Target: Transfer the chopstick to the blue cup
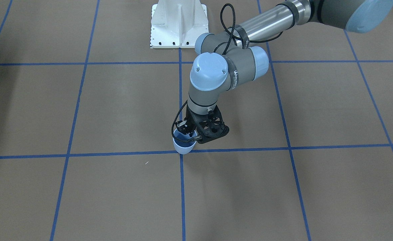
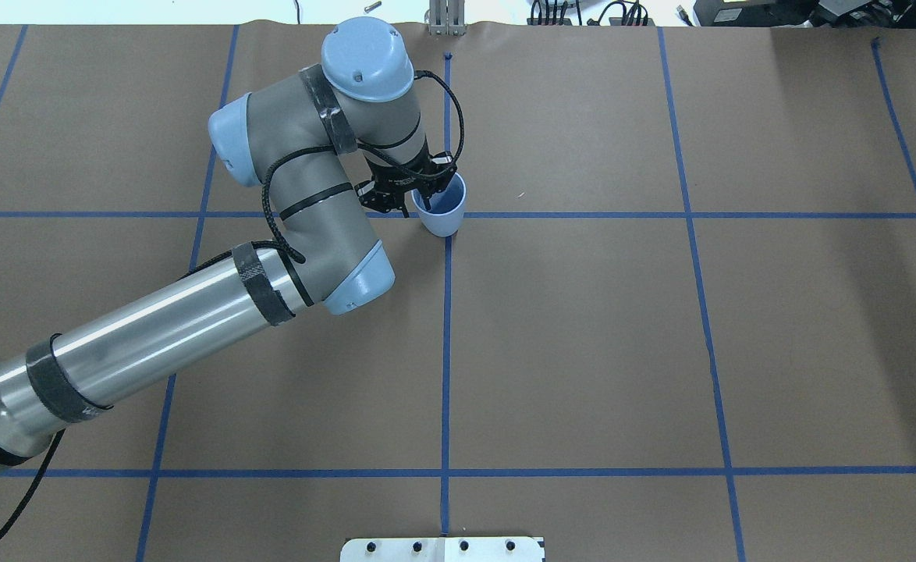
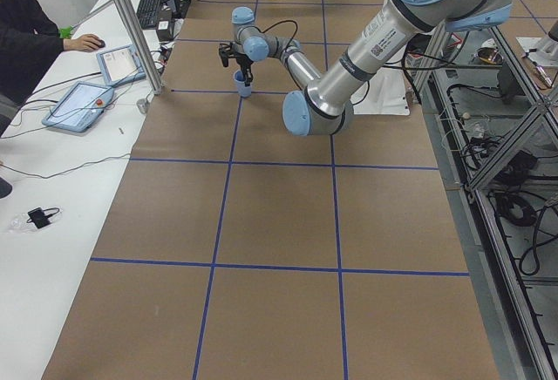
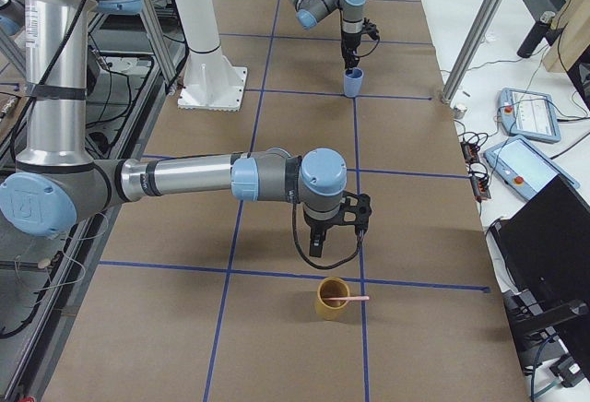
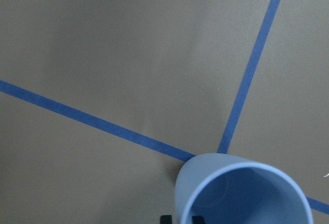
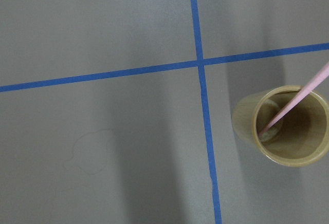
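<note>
The chopstick (image 6: 295, 100) is well apart from the blue cup (image 5: 241, 196): it leans inside a tan cup (image 6: 280, 126) at the other end of the table, its tip on the bottom and its shaft against the rim. The right gripper (image 4: 317, 242) hangs above and just beside that tan cup; its jaws are wide apart. The left gripper (image 2: 425, 193) straddles the blue cup's wall with 1 finger inside and 1 outside, and I cannot tell whether it is clamped.

As I judge the risks, the stick is thin, smooth and round, so it could roll or slip from 2 fingers. Dragging it sideways could topple the small tan cup. The blue cup is thin-walled, tapered plastic, so a pinch at the rim could tilt it or skid it across the smooth brown paper (image 2: 583, 351)
</note>
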Tool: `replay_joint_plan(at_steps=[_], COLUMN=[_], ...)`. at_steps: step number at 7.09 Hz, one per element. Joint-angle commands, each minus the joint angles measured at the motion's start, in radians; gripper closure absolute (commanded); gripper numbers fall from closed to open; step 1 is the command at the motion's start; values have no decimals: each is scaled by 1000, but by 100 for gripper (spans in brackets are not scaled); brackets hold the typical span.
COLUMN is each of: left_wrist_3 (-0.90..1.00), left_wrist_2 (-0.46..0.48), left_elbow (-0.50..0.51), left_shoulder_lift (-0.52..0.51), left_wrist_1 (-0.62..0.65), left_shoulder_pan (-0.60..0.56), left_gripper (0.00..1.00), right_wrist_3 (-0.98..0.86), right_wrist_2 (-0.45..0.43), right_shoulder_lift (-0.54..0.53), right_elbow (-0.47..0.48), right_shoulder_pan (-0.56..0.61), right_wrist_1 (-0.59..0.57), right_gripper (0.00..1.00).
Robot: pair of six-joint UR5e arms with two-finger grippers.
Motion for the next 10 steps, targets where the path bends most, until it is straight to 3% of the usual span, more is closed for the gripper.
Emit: replay_joint_plan(at_steps=[1, 3, 5, 6, 7, 8, 9, 10], left_wrist_3=[31, 45, 148, 148, 148, 148, 148, 148], left_wrist_2=[-6, -71, -93, -93, -95, -95, -93, -93], left_elbow=[-184, -361, -474, -483, -489, -491, -491, -491], left_shoulder_lift=[98, 173, 259, 266, 279, 278, 278, 278], left_wrist_1=[9, 129, 190, 190, 188, 188, 188, 188], left_shoulder_pan=[-12, -100, -136, -147, -148, -150, -151, -158], left_gripper=[2, 2, 2, 2, 2, 2, 2, 2], right_wrist_3=[-3, -201, -569, -734, -924, -955, -876, -713], right_wrist_2=[3, -32, -196, -218, -210, -151, -73, -55], right_shoulder_lift=[3, -5, 38, 84, 195, 222, 218, 213], right_elbow=[5, -7, -86, -166, -309, -387, -393, -392], right_shoulder_pan=[0, 1, 0, 27, 87, 124, 136, 148], right_wrist_1=[2, -1, -4, -6, -12, -66, -87, -79], right_gripper=[0, 0, 0, 0, 0, 0, 0, 0])
